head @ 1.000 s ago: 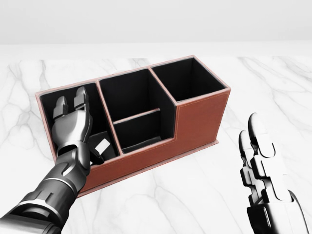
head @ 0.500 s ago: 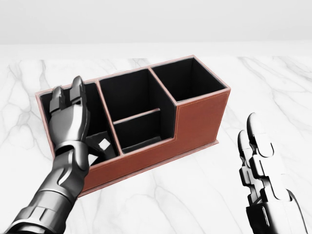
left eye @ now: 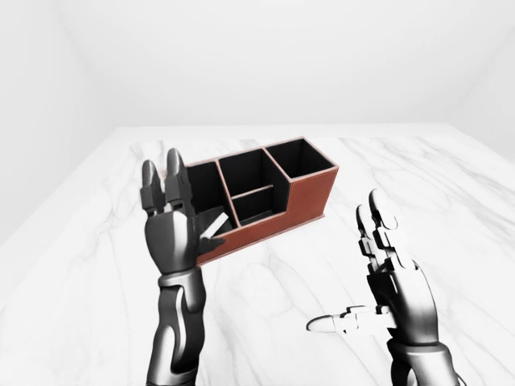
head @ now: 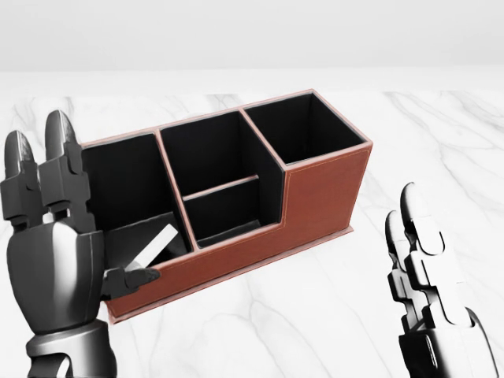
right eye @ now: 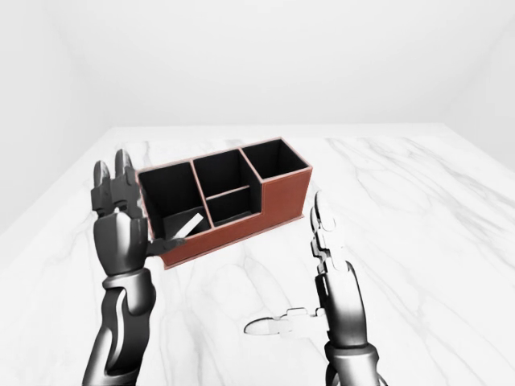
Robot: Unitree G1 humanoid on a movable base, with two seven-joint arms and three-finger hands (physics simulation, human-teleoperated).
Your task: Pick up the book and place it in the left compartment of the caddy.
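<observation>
Book (head: 148, 246) lying tilted inside the left compartment of the red-brown caddy (head: 323, 197), which rests on a white marble table (head: 441, 142). Left hand (head: 53, 260) raised beside the caddy's left end, fingers spread, empty. Right hand (left eye: 392, 277) well clear of the caddy's right end, fingers extended, empty.

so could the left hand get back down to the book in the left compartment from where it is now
Probably yes. The left hand is open, raised beside the caddy, outside its left wall. The book lies tilted inside the left compartment, whose top is open with nothing over it. The walls leave tight room for fingers.
</observation>
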